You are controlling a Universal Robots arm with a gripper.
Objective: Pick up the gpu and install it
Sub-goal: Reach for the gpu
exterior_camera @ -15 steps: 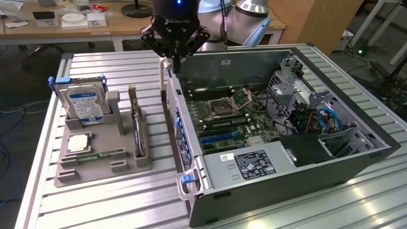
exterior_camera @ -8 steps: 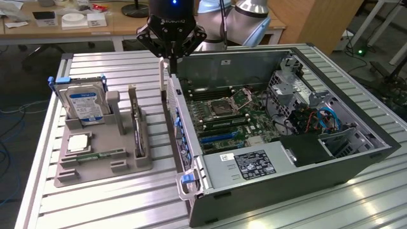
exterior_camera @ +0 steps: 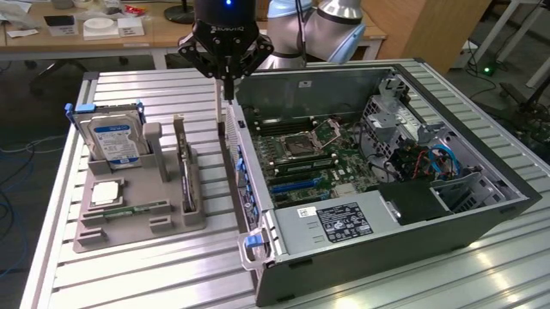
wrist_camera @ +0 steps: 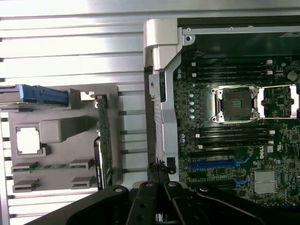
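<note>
We see the gpu [exterior_camera: 184, 175] standing on edge in a grey holder [exterior_camera: 138, 222], not yet picked. At its one o'clock in the exterior view, the claw [exterior_camera: 228, 93] hovers pressed together and empty at the edge of the open computer case [exterior_camera: 387, 251]. Grasping, we judge, needs it parted astride the card's top edge. The surface [exterior_camera: 129, 277] is slatted metal, with wooden desks [exterior_camera: 86, 38] behind.

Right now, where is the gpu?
The gpu stands on edge in the gray holder on the exterior view's left, between the hard drive and the open computer case.
</note>
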